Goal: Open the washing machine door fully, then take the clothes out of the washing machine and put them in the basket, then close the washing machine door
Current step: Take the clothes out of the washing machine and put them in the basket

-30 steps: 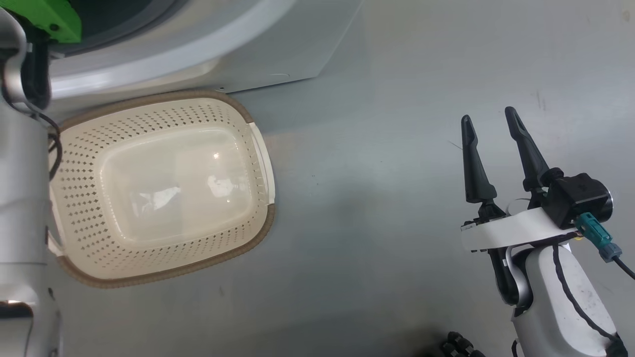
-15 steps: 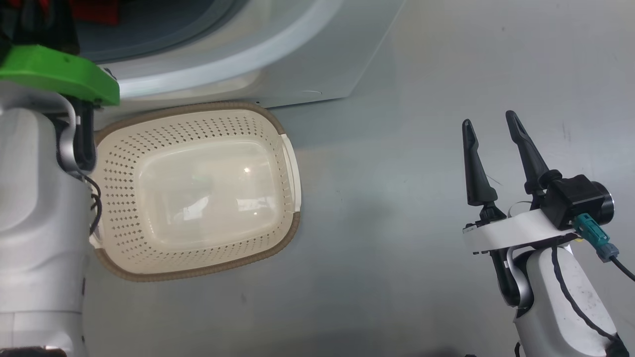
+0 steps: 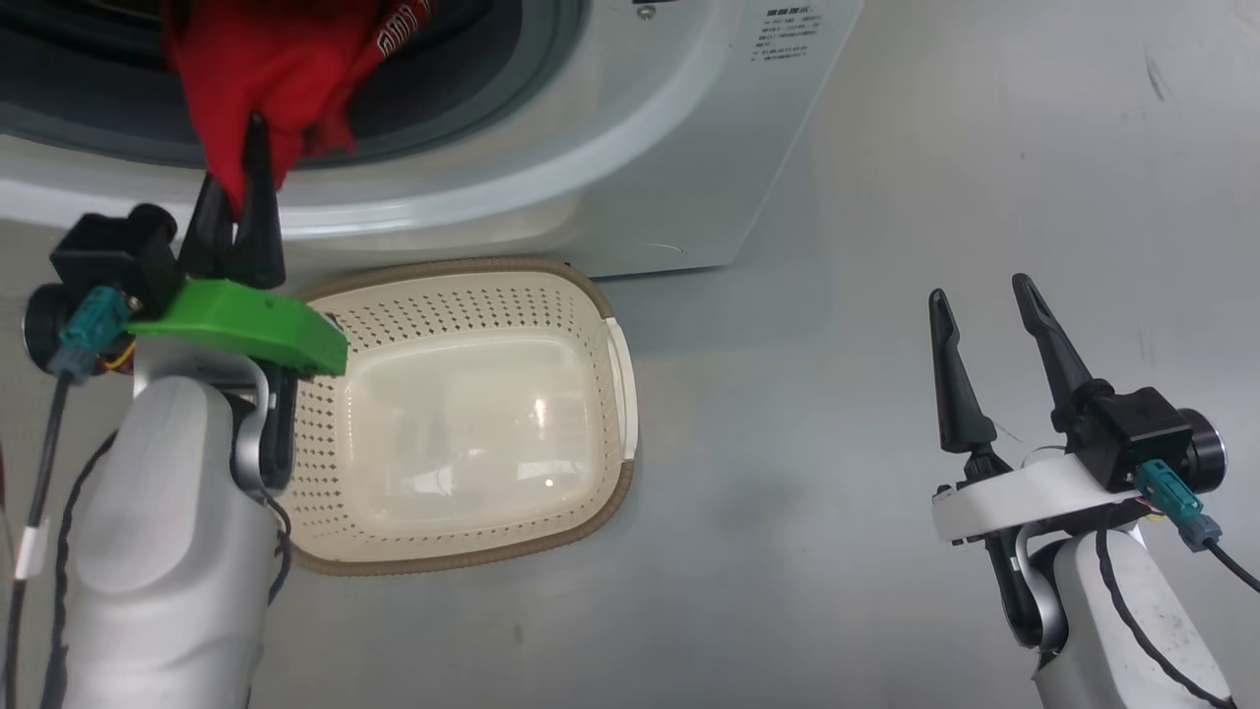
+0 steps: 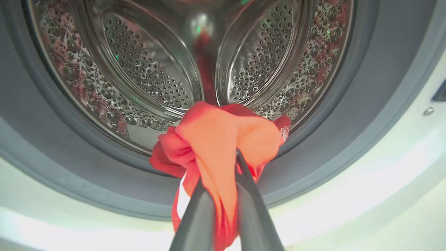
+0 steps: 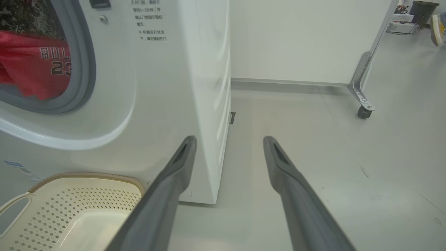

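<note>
The white washing machine (image 3: 630,167) stands open at the top of the head view; its door is out of view. Red clothes (image 3: 266,69) hang out of the grey-gasketed opening over its lower lip. My left gripper (image 3: 241,153) is shut on that red cloth just outside the opening. In the left wrist view the bunched clothes (image 4: 223,139) sit pinched between my fingers, with the steel drum (image 4: 150,69) behind. The cream basket (image 3: 600,335) stands on the floor below the opening, nothing in it. My right gripper (image 3: 975,295) hangs open over bare floor, far right. The right wrist view shows the red jersey (image 5: 35,66) in the opening.
Grey floor (image 3: 837,443) lies to the right of the basket and machine. In the right wrist view a white partition wall (image 5: 306,42) on a caster (image 5: 362,111) stands behind the machine, and the basket corner (image 5: 69,205) shows at the lower left.
The head camera has tilted up, and more of the machine's opening and the red clothes has come into the picture. My left gripper now shows, gripping the cloth. The right arm keeps its pose.
</note>
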You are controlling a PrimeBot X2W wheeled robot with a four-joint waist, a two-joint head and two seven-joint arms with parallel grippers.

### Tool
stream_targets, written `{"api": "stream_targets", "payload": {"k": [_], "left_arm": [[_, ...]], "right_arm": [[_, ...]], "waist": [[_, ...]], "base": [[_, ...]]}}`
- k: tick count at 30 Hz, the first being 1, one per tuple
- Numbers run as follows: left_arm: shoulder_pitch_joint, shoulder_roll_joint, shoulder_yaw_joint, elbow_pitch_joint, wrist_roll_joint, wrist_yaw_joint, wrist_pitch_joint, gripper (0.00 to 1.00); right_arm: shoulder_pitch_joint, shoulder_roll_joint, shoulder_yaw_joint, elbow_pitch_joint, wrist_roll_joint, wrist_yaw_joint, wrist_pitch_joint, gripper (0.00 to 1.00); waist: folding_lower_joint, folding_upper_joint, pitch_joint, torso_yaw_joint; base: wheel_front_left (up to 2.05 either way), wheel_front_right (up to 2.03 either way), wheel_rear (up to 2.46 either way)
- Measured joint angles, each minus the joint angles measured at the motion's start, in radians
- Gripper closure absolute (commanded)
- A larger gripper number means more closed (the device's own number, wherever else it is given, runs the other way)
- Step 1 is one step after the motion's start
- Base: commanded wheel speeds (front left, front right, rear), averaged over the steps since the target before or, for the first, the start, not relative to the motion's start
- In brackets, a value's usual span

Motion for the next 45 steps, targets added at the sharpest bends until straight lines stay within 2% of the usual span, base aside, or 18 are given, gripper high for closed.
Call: {"api": "stream_targets", "payload": {"k": [8,22,27,34,45], "left_arm": [[0.151,-0.005,-0.013,-0.075,0.026,0.001,-0.003,1.00],[0.317,-0.023,-0.016,-0.338,0.064,0.014,-0.003,1.00],[0.373,-0.023,-0.027,-0.393,0.066,0.018,-0.003,1.00],[0.502,-0.024,-0.058,-0.355,0.036,0.018,0.008,1.00],[0.537,-0.030,-0.074,-0.204,-0.035,0.017,0.050,1.00]], "right_arm": [[0.039,0.001,0.003,0.016,-0.002,0.000,0.000,0.00],[0.129,0.001,0.007,0.042,-0.002,-0.001,0.000,0.00],[0.141,0.005,0.027,0.041,-0.002,-0.001,0.000,0.00],[0.143,0.010,0.046,0.023,-0.002,0.000,0.000,0.00],[0.137,0.011,0.061,-0.009,-0.009,0.006,0.001,0.00]], "waist": [[0.0000,0.0000,-0.078,0.034],[0.0000,0.0000,-0.222,0.089],[0.0000,0.0000,-0.258,0.109],[0.0000,0.0001,-0.254,0.113],[0.0000,0.0000,-0.191,0.087]], "base": [[0.00,0.00,0.00],[0.00,0.00,0.00],[0.00,0.00,0.00],[0.00,0.00,0.00],[0.00,0.00,0.00]]}}
